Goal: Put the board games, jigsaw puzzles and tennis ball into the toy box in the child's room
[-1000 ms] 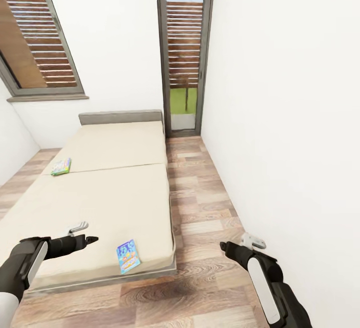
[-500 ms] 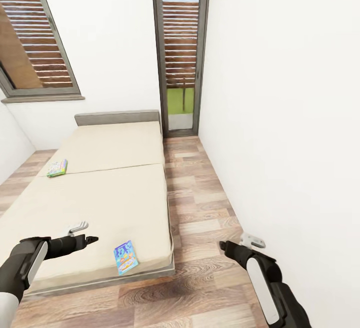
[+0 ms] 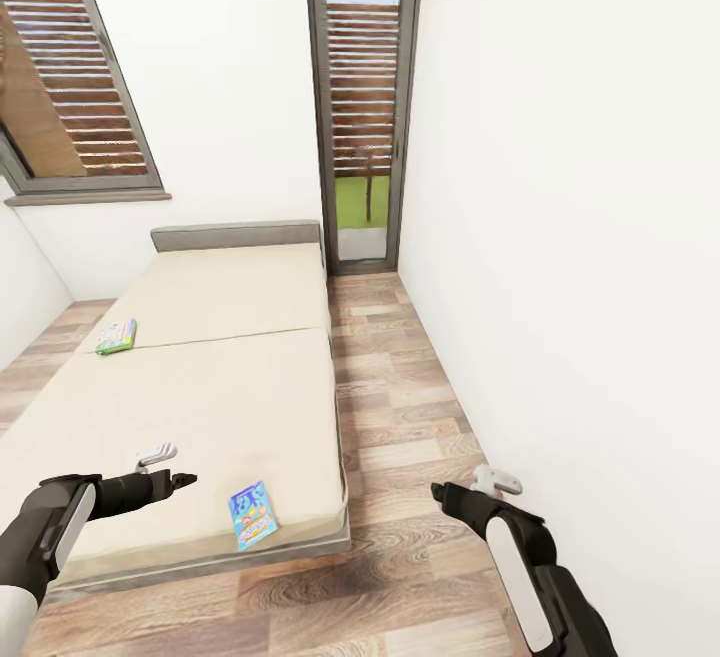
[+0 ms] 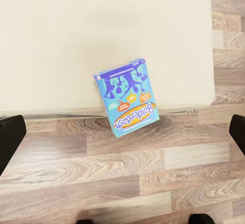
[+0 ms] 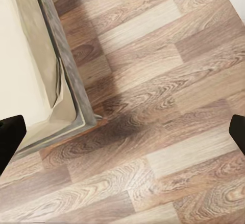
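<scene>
Fingers on both your arms are spread wide with nothing between them: in each wrist view the dark tips sit at opposite edges of the picture. Your left gripper (image 3: 170, 482) hangs over the near end of the bed (image 3: 220, 377), and your right gripper (image 3: 450, 490) hangs over the wood floor (image 3: 400, 437) in the aisle between the bed and the white wall (image 3: 560, 237). You have the blue board game (image 3: 254, 514) lying flat at the bed's near corner, one end poking out past the mattress edge; the left wrist view shows it (image 4: 125, 97) overhanging the floor, blue lettering on orange. The second board game (image 3: 116, 337), greenish with yellow, lies flat near the bed's far left edge, well apart from the blue one. Beyond the grey headboard (image 3: 236, 235) stands a tall narrow glass door (image 3: 363, 107), with a window (image 3: 70, 87) on the wall to its left.
</scene>
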You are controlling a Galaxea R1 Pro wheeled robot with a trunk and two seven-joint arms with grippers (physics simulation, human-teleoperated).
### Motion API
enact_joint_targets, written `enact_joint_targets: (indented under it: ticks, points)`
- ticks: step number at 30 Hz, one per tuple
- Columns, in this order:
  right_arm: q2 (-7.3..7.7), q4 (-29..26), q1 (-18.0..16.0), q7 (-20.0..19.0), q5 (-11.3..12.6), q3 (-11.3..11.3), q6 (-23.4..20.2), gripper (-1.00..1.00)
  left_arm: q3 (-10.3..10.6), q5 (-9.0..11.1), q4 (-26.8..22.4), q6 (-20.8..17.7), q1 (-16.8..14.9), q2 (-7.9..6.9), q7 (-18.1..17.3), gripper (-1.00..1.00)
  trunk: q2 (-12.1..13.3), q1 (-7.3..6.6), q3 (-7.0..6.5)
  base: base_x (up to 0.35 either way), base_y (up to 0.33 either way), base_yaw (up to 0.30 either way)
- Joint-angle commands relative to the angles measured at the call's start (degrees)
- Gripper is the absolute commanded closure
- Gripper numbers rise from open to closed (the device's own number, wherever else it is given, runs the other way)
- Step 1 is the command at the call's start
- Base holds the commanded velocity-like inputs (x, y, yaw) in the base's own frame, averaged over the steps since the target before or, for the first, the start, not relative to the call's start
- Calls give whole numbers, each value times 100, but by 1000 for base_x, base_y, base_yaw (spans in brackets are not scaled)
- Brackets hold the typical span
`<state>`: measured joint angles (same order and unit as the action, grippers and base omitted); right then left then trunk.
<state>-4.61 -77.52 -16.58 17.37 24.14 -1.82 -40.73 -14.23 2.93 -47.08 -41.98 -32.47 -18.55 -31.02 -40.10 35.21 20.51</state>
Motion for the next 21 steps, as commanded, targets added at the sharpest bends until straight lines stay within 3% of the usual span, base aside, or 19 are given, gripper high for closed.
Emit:
enact_joint_targets:
  ticks: [1, 11, 21]
  points:
    - [1, -8, -3, 56, 58, -33, -14, -100, -10, 29, -3, -47, -5, 1, -3, -100, -6, 1, 8, 0, 0, 157]
    - [20, -12, -3, 56, 57, -229, -8, -100, -10, 23, -3, -47, -5, 1, -2, -100, -6, 1, 8, 0, 0, 240]
    - [21, -14, -3, 56, 63, -230, -6, -100, -10, 31, -3, -47, -5, 1, 0, -100, -6, 1, 8, 0, 0, 33]
